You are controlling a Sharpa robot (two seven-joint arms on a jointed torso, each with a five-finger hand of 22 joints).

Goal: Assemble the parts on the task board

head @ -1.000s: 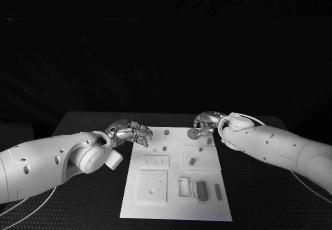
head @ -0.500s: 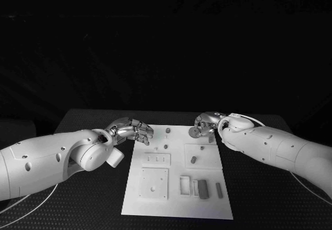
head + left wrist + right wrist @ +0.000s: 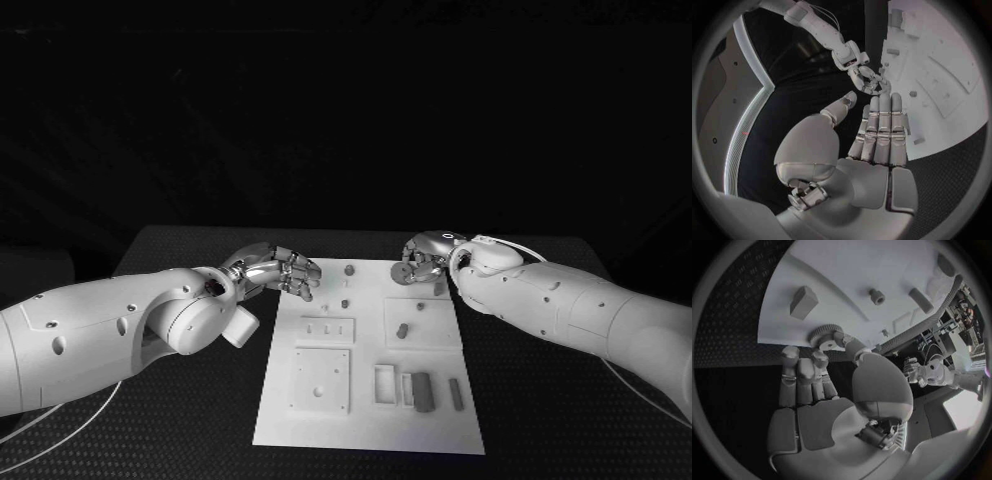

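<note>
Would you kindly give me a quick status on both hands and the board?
Right hand reaching around a gear at the task board far edge. Left hand holds nothing, beside the board. Nothing obstructing.

White task board (image 3: 296, 420) mid-table, small grey parts (image 3: 418, 390) scattered on it

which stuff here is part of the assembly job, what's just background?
Job:
task board
gear, at the right hand's fingertips at the board's far edge
loose parts on the board: peg, long bar, block
left hand, holding nothing, at the board's far left corner

Background:
black table
white cables beside the arms
</note>
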